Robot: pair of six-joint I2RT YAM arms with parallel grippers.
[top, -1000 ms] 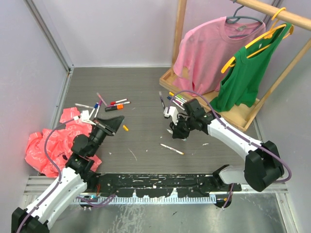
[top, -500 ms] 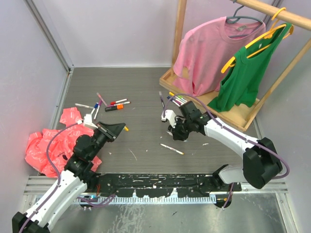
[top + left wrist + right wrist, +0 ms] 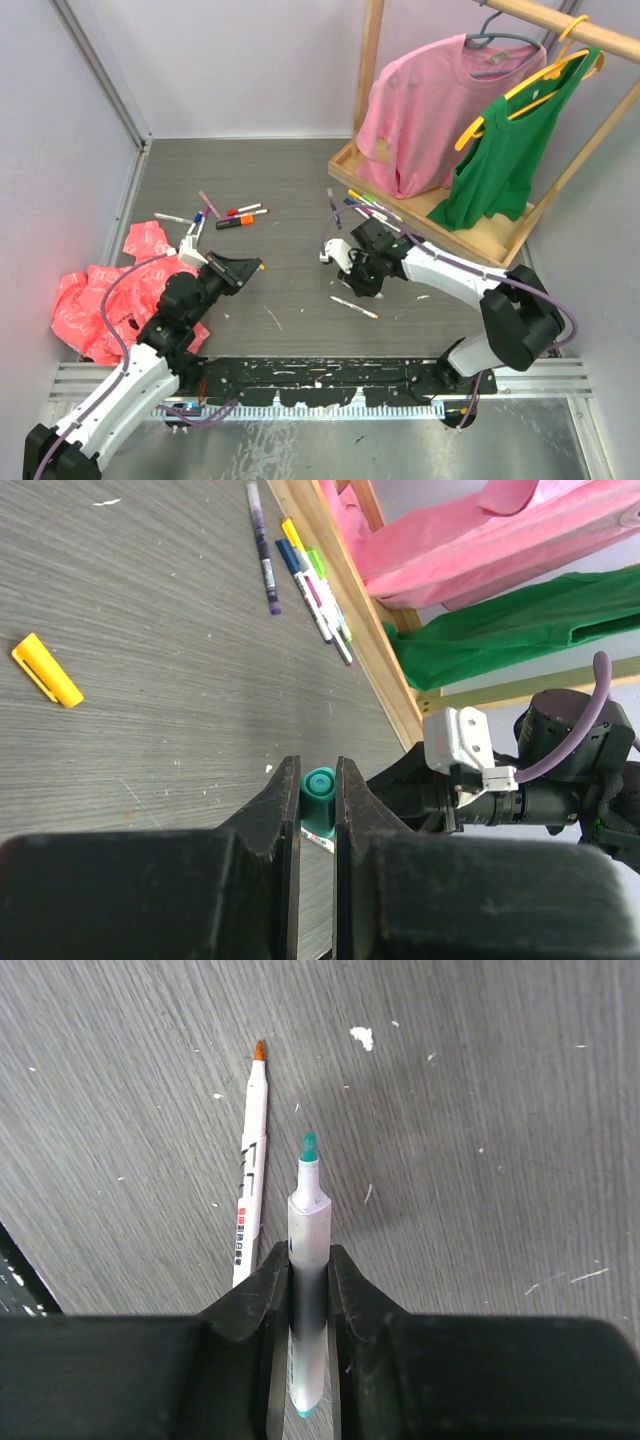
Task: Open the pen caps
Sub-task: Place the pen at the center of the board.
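Open table [image 3: 290, 190] runs between the arms, broken by a yellow cap [image 3: 47, 670] and a loose pen [image 3: 354, 307]. The wooden rack [image 3: 490, 240] walls the right side; crumpled pink plastic [image 3: 90, 300] crowds the left.

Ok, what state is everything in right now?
Left gripper: shut on the green cap.
Green cap: off its pen, pinched between the fingers.
Right gripper: shut on the green pen.
Green pen: uncapped, tip bare.
Orange pen: uncapped, lying on the table.
Yellow cap: loose on the table.
Far pens: lying flat; capped or not, can't tell.
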